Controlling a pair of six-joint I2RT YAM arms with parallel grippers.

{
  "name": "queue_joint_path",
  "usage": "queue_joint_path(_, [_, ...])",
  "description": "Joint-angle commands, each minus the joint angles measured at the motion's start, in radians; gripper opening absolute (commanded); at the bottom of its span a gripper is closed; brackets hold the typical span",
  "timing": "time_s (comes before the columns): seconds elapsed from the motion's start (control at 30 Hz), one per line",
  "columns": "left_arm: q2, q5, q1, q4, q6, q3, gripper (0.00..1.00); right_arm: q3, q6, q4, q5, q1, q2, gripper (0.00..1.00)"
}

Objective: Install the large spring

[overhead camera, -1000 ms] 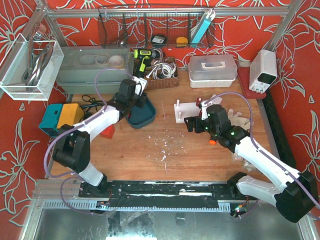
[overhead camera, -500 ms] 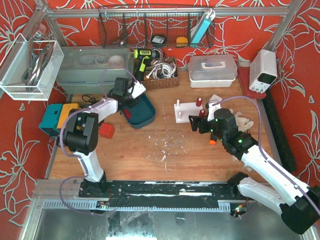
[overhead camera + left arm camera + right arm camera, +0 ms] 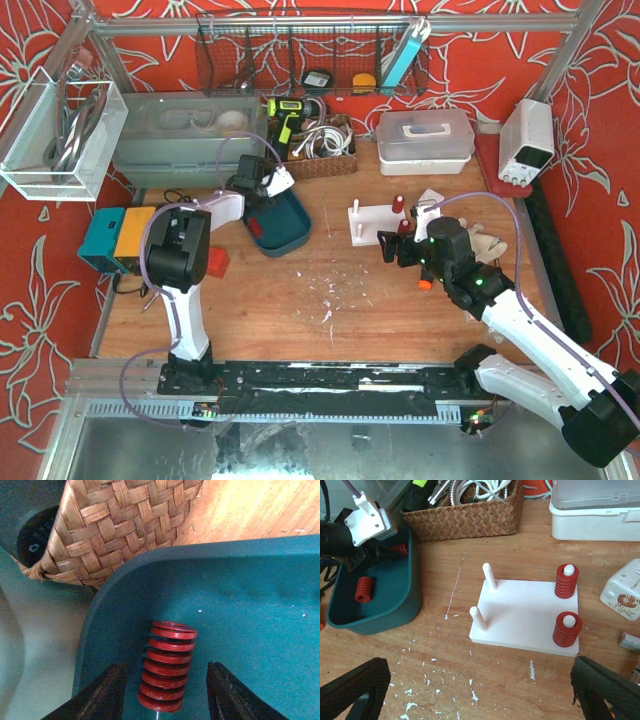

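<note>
A large red spring (image 3: 167, 672) lies in the back right corner of the teal bin (image 3: 250, 600). My left gripper (image 3: 166, 680) is open, with one finger on each side of the spring and not touching it. In the top view the left gripper (image 3: 266, 205) is inside the bin (image 3: 292, 238). A second red spring (image 3: 363, 589) lies in the bin (image 3: 400, 607). The white peg board (image 3: 525, 615) holds two red springs (image 3: 566, 581) on its right pegs. Its two left pegs (image 3: 478, 618) are bare. My right gripper (image 3: 477, 690) is open and empty, hovering just in front of the board (image 3: 372, 225).
A wicker basket (image 3: 322, 152) of cables stands right behind the bin, close to my left wrist. A white lidded box (image 3: 425, 140) is behind the board. A red block (image 3: 213, 262) and a blue and orange box (image 3: 120, 235) lie left of the bin.
My left arm has moved its elbow away from its base while its gripper stayed in the bin's back right corner. My right gripper drew slightly right, then held still.
</note>
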Motion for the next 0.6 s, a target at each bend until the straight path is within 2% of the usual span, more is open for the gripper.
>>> queue_joint_path(0.0, [0.037, -0.033, 0.007, -0.014, 0.022, 0.030, 0.48, -0.010, -0.002, 0.012, 0.030, 0.006, -0.001, 0.99])
queue_joint_path(0.37, [0.108, -0.125, 0.015, -0.022, 0.017, 0.069, 0.48, -0.018, -0.004, 0.015, 0.041, 0.006, -0.029, 0.99])
queue_joint_path(0.57, [0.128, -0.084, 0.015, -0.064, 0.014, 0.082, 0.48, -0.016, -0.003, 0.016, 0.031, 0.005, -0.018, 0.99])
